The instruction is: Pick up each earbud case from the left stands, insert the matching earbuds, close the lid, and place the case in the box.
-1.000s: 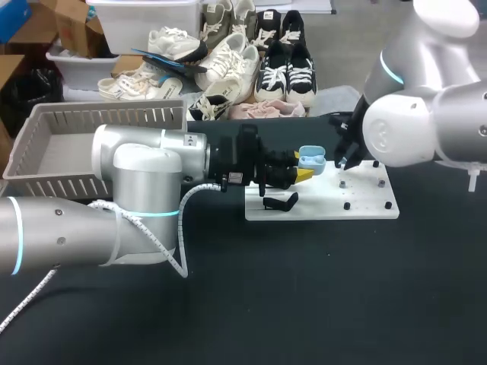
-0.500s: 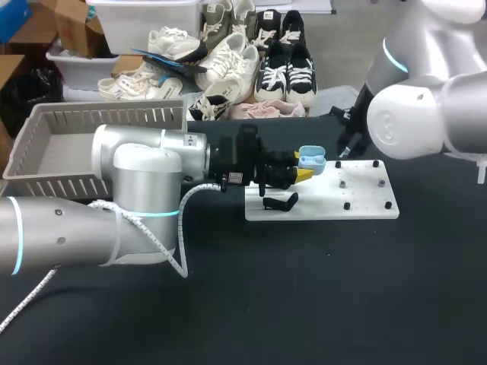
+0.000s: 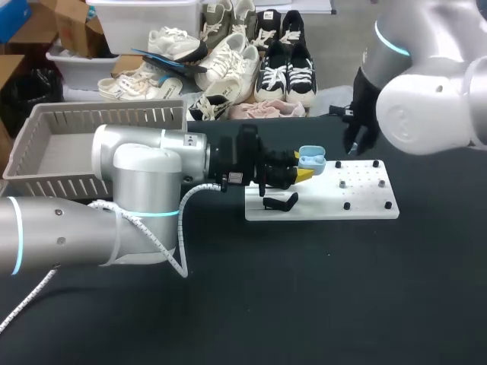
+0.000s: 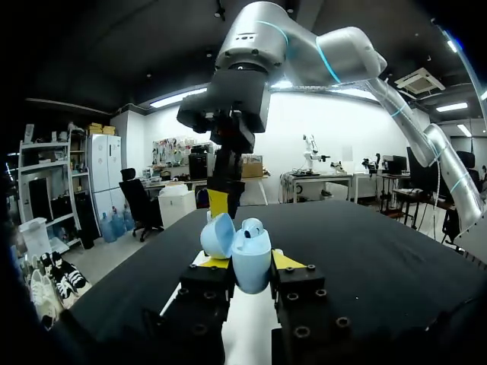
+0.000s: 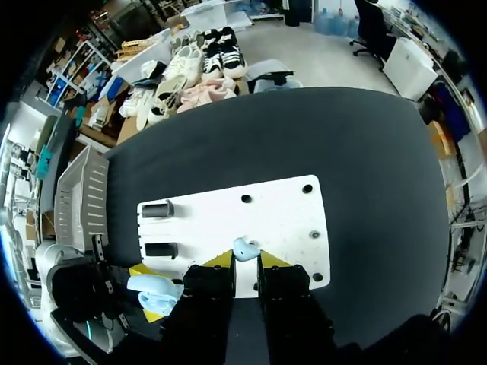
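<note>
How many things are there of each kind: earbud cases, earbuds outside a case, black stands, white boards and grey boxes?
Earbud case: 1
Earbud outside a case: 1
Black stands: 2
White board: 1
Grey box: 1
Total: 6

On the dark desk lies a white board with small pegs and a black stand near its left end. My left arm comes in low from the left; its hand sits over that end of the board, gripping a light blue earbud case at its yellow tips, lid raised. My right hand hangs over the board's far edge, just beside the case but apart from it, its fingertips pinching a small light blue earbud. A grey slatted basket stands at the far left.
</note>
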`<state>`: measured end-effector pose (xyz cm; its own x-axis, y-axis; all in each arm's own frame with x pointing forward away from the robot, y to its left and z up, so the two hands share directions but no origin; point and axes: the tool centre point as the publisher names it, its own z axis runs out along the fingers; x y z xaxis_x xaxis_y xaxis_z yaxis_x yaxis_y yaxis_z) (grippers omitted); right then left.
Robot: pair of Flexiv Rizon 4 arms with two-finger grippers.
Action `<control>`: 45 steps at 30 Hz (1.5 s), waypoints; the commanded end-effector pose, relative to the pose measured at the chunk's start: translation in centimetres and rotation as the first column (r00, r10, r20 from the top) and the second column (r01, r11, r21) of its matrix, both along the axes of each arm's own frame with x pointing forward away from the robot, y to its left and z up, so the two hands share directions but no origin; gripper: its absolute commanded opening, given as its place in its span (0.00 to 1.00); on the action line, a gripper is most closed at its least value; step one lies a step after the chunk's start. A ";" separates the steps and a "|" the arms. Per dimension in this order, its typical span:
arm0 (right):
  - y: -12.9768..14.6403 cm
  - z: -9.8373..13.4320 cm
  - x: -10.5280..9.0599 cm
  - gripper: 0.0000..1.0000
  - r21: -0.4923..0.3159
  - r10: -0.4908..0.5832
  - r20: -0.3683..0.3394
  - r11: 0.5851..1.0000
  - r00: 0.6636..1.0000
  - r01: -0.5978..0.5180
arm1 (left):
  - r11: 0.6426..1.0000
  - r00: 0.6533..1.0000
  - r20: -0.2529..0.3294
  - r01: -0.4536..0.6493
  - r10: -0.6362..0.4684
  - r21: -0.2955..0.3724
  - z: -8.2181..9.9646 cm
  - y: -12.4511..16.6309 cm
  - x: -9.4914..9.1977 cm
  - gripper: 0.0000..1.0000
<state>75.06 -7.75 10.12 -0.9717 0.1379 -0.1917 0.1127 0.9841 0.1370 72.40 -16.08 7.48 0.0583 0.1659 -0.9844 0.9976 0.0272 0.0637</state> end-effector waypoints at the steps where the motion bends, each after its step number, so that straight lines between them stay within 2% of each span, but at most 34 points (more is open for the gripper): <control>1: 0.0 2.1 -1.7 0.00 -0.033 0.037 -0.004 0.999 0.999 -0.037 | 1.000 1.000 0.001 0.000 0.000 -0.002 -0.1 0.0 0.0 0.00; 11: 0.9 5.4 -4.6 0.00 -0.098 0.146 -0.006 0.984 0.989 -0.146 | 1.000 1.000 0.001 0.000 0.000 -0.002 -0.1 0.0 0.0 0.00; 17: 2.4 6.1 -5.8 0.00 -0.130 0.225 -0.029 0.965 0.974 -0.226 | 1.000 1.000 0.001 0.000 0.000 -0.002 -0.1 0.0 0.0 0.00; 23: 3.7 6.4 -6.8 0.00 -0.126 0.281 -0.046 0.950 0.959 -0.284 | 1.000 1.000 0.001 0.000 0.000 -0.002 -0.1 0.0 0.0 0.00; 37: 6.0 5.9 -7.1 0.00 -0.114 0.354 -0.065 0.926 0.933 -0.359 | 1.000 1.000 0.001 0.000 0.000 -0.002 -0.1 0.0 0.0 0.00; 45: 6.5 5.3 -6.5 0.00 -0.103 0.363 -0.072 0.924 0.929 -0.369 | 1.000 1.000 0.001 0.000 0.000 -0.002 -0.1 0.0 0.0 0.00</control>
<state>68.03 -1.50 15.64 -0.9578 -0.2480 -0.1455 -0.2541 0.9669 0.0248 72.40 -16.08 7.48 0.0583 0.1660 -0.9844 0.9976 0.0272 0.0636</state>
